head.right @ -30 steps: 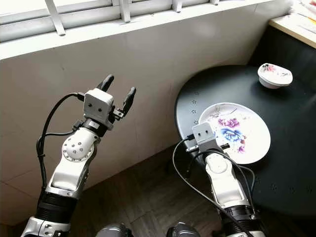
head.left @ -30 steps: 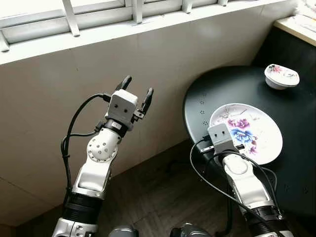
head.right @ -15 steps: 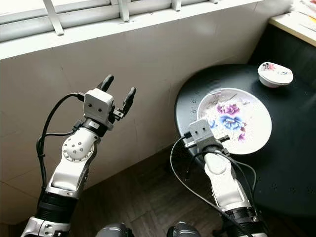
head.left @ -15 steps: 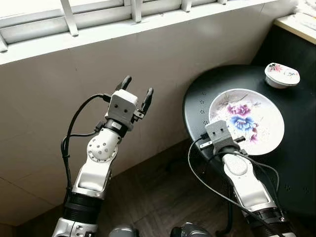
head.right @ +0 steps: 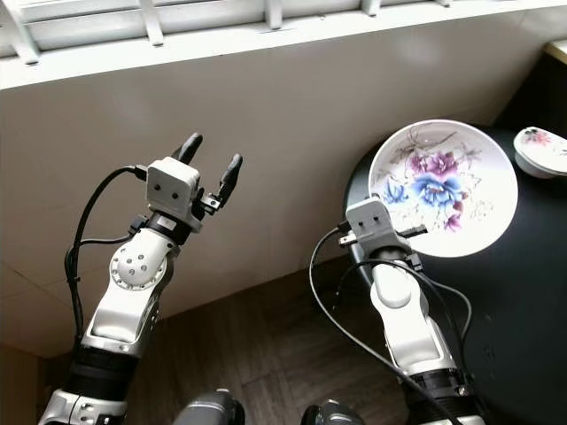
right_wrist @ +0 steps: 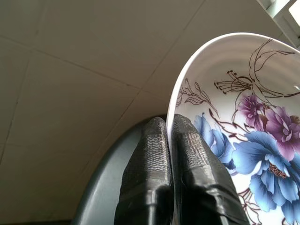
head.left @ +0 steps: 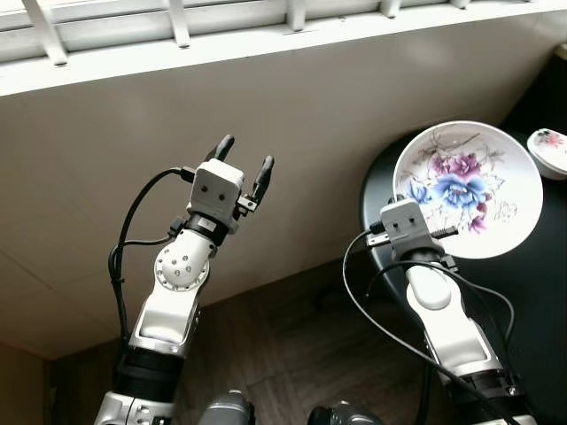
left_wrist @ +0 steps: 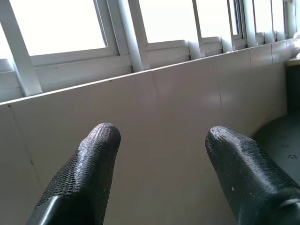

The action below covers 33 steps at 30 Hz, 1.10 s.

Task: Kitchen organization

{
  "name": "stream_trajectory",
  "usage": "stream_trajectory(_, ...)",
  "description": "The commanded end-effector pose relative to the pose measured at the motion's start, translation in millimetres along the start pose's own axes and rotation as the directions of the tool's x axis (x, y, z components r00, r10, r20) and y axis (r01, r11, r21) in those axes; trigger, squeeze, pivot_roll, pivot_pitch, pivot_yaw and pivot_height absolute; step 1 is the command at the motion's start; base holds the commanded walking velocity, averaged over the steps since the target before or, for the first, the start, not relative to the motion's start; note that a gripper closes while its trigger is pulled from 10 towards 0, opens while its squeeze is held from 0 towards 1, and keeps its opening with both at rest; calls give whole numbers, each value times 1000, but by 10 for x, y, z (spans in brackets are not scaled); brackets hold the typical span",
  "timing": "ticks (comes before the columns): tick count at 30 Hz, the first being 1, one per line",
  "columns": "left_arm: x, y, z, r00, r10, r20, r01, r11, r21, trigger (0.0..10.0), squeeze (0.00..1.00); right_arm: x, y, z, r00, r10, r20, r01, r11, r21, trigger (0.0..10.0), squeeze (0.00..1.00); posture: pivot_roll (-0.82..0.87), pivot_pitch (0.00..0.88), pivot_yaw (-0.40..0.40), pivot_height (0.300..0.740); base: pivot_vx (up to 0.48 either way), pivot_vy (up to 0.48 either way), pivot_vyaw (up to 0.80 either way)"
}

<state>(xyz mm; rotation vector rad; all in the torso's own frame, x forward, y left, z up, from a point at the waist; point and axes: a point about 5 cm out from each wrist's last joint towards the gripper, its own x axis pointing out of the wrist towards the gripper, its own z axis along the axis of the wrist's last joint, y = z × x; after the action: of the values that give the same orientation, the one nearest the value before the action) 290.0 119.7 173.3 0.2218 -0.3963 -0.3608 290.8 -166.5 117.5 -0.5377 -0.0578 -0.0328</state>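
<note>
Nearest the camera, over the table's left edge, the right gripper (right_wrist: 168, 136) has its two black fingers pinched together on the rim of a round white plate painted with blue and purple flowers (head.left: 468, 189), holding it tilted up off the round black metal table (head.left: 540, 301) with its flowered face toward the camera. To the left, the left gripper (head.left: 244, 166) is raised in free air with its fingers spread apart and nothing between them, pointing at the pale tiled wall (head.left: 292, 115). Farther back, a small white floral bowl (head.left: 550, 150) sits on the table just beside the plate's edge, and white window bars (head.left: 177, 22) run along the top of the wall.
</note>
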Motion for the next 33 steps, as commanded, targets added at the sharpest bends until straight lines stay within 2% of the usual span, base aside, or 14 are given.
stream_trajectory(1,8,-20,49,1000,-12,28,12,1000,2,10000,0,18,-112,81,997,-53,50,54,998,-18,0,0,137,0,-58,740,0,0,800)
stream_trajectory(11,3,-49,75,998,-35,49,36,999,-33,10000,0,17,-132,80,995,-82,61,82,997,-10,0,0,136,5,-58,740,0,0,800)
stream_trajectory(14,7,-39,77,998,-32,49,34,999,-37,10000,0,21,-144,82,994,-88,64,89,996,-11,0,0,136,5,-58,740,-337,0,800)
stream_trajectory(17,13,-39,87,998,-31,58,33,999,-36,10000,0,26,-149,87,994,-91,66,92,996,-11,0,0,135,8,-59,740,-391,0,800)
stream_trajectory(33,14,-30,81,998,-29,55,30,999,-23,10000,0,29,-145,92,993,-90,75,91,996,-10,0,0,134,10,-58,740,0,0,800)
